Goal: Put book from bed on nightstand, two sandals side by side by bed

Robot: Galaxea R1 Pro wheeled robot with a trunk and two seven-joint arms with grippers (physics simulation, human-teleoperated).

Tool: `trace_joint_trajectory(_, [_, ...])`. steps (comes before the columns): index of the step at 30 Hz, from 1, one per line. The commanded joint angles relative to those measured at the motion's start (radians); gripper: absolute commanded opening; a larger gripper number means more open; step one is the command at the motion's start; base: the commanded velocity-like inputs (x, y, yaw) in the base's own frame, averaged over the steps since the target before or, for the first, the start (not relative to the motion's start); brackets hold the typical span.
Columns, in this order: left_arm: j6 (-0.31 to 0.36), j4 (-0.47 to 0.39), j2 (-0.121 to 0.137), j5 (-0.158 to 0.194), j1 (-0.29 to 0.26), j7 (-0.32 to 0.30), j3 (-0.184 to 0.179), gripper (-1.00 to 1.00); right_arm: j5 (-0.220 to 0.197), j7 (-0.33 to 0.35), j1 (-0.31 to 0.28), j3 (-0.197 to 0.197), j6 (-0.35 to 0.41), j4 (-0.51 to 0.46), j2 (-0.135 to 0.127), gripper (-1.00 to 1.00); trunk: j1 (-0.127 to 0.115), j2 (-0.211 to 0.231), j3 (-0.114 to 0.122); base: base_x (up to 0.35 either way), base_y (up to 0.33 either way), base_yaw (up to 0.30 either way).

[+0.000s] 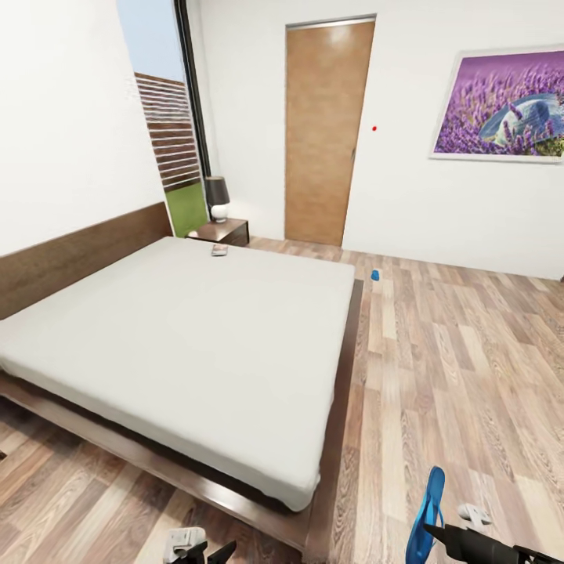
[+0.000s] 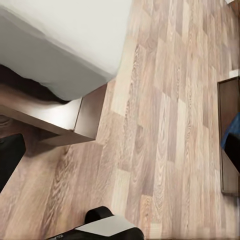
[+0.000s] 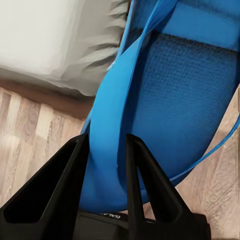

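Bare floor (image 1: 462,352) right of bed (image 1: 196,345), bed corner blocking left, held sandal (image 1: 427,517) near right claw (image 1: 432,534)

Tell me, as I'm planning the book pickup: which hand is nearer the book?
Left, though barely. The left hand is below the bed's foot; the right hand, holding a sandal, sits off to its side. The book is far from both.

Bed corner (image 2: 75,55) (mattress overhanging frame) over plank floor (image 2: 160,130).

Black wedge-shaped fingers (image 3: 65,180) taper from the right end effector (image 3: 105,175); both wrists carry white housings.
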Motion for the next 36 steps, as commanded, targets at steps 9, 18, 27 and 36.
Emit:
trace_joint_trajectory(9, [0.01, -0.001, -0.001, 0.011, 0.0, -0.001, -0.002, 1.0, -0.009, 0.007, -0.002, 0.008, -0.002, 0.004, 0.001, -1.0, 0.0, -0.001, -0.01, 0.0, 0.0, -0.227])
trace_joint_trajectory(18, [0.009, 0.0, -0.003, 0.012, 0.0, 0.001, -0.034, 1.0, -0.009, 0.005, -0.002, 0.009, -0.002, 0.004, 0.001, -1.0, 0.0, -0.001, -0.017, 0.0, 0.0, -0.249])
trace_joint_trajectory(27, [0.008, 0.0, -0.005, 0.012, 0.0, 0.002, -0.05, 1.0, -0.009, 0.004, -0.002, 0.009, -0.002, 0.004, 0.001, -1.0, 0.0, -0.001, -0.025, 0.0, 0.0, -0.246])
trace_joint_trajectory(36, [0.008, 0.0, -0.005, 0.012, 0.0, 0.002, -0.05, 1.0, -0.009, 0.003, -0.002, 0.009, -0.002, 0.004, 0.001, -1.0, 0.0, -0.001, -0.032, 0.0, 0.0, -0.235])
